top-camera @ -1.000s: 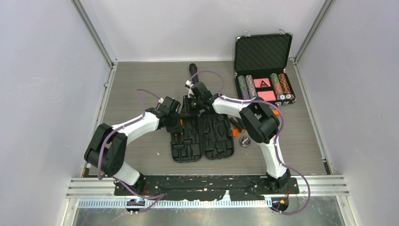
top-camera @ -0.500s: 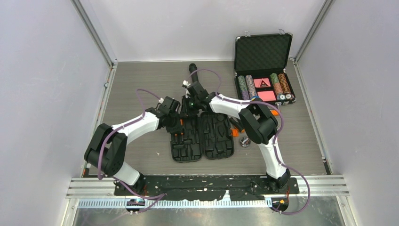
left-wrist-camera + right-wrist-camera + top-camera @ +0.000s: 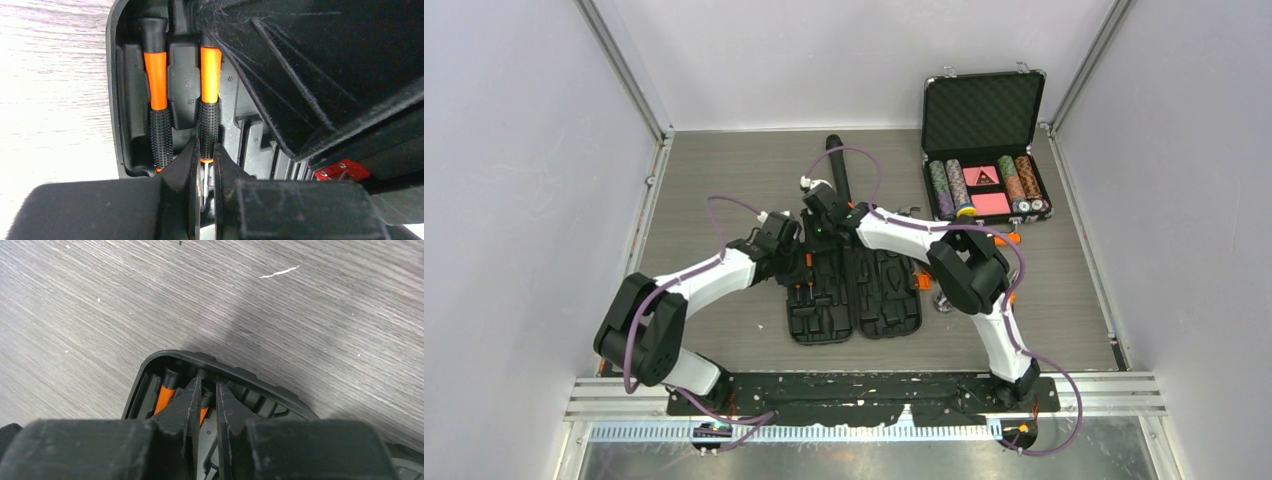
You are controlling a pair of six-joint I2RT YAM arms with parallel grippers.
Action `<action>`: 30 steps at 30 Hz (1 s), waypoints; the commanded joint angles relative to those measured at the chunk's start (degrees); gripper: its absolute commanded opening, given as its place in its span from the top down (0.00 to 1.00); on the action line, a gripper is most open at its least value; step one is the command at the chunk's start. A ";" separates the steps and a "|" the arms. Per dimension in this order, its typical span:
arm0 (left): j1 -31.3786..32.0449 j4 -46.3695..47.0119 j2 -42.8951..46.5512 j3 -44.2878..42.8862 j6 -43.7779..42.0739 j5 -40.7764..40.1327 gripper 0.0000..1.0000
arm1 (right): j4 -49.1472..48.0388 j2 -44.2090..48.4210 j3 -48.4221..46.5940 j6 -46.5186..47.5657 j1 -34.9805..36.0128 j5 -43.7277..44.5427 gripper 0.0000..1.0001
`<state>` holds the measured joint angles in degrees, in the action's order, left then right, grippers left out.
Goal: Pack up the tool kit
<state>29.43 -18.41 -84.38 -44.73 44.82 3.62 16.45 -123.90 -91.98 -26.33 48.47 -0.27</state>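
My left jaws clamp the inner screwdriver [image 3: 210, 117] by its neck, my right jaws its butt. Uneven pressing could cock it in the case [image 3: 886, 300] slot.

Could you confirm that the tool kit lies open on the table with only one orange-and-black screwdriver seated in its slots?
Not quite: two orange-and-black screwdrivers sit side by side in its slots, as the left wrist view shows. The tool kit does lie open on the table.

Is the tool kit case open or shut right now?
Open: the tool kit lies spread flat in two halves, moulded slots facing up.
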 commanded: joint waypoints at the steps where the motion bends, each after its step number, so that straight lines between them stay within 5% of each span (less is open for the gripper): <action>1: 0.45 -4.67 0.61 4.15 -0.08 2.84 0.94 | 19.64 -6.65 2.81 3.05 1.99 8.49 0.94; 17: 0.45 -6.38 12.96 16.33 1.35 3.94 0.96 | 23.58 -1.92 10.74 4.03 8.50 5.62 0.94; 26: 3.85 -4.66 5.65 14.45 3.46 2.82 0.96 | 16.61 0.77 9.74 3.91 7.83 3.24 0.94; 30: 5.27 -5.99 3.38 14.20 4.92 1.92 0.97 | 10.51 0.30 11.79 0.57 6.85 -5.91 0.94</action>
<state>32.03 -15.62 -75.29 -33.54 48.69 8.10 19.18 -118.83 -86.08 -23.86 55.09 5.37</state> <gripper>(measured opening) 0.077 0.190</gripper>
